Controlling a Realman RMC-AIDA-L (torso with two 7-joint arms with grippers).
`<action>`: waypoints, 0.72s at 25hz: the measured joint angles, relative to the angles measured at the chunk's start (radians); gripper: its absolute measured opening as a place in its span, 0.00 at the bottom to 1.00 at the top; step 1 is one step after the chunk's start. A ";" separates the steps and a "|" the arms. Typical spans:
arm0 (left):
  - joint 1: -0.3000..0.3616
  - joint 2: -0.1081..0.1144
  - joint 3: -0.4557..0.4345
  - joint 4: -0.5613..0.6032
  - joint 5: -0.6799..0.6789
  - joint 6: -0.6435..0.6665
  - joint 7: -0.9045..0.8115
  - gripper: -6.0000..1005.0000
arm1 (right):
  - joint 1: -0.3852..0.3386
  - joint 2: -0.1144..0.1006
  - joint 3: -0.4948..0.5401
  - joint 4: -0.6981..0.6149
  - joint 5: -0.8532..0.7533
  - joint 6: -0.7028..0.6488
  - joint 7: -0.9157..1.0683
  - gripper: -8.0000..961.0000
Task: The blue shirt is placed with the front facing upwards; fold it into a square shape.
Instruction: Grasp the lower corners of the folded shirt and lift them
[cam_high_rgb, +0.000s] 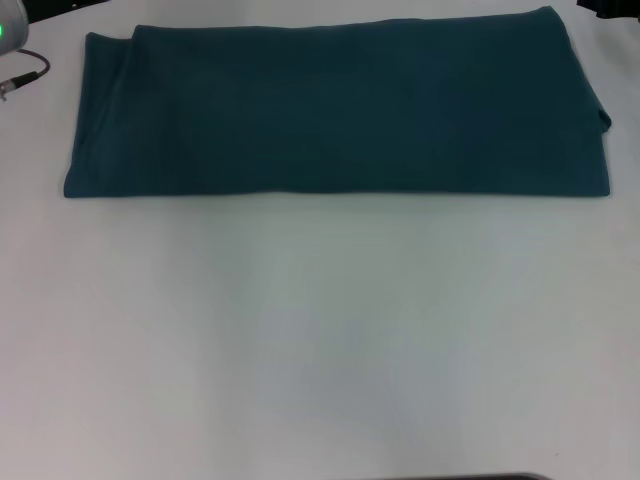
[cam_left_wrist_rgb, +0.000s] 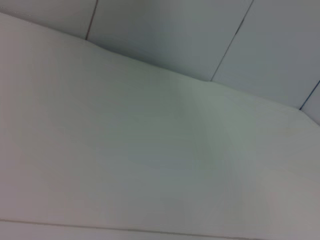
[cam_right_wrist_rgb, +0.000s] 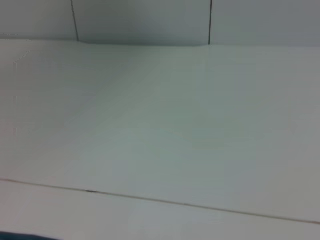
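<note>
The blue shirt (cam_high_rgb: 335, 110) lies on the white table (cam_high_rgb: 320, 340) at the far side in the head view. It is folded into a long flat band that runs from left to right, with only plain teal cloth on top. At its left end the layers sit a little offset. Parts of both grippers show at the top corners of the head view. Both wrist views hold mostly white table surface and pale panelled wall. A thin teal sliver (cam_right_wrist_rgb: 20, 237) shows at the edge of the right wrist view.
A grey cable with a plug (cam_high_rgb: 22, 78) hangs from the left arm at the table's far left corner, beside the arm's green light (cam_high_rgb: 5, 30). A dark edge (cam_high_rgb: 500, 477) shows at the near side of the table.
</note>
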 joint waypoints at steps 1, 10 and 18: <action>0.008 -0.007 0.002 -0.018 0.000 0.002 0.000 0.33 | -0.005 0.003 0.001 -0.012 0.002 -0.006 0.001 0.28; 0.063 0.002 0.006 -0.076 0.001 0.224 -0.001 0.70 | -0.129 0.022 -0.003 -0.145 0.093 -0.295 0.011 0.71; 0.138 -0.011 0.006 -0.184 0.001 0.433 -0.022 0.91 | -0.247 -0.004 -0.001 -0.188 0.156 -0.581 0.036 0.90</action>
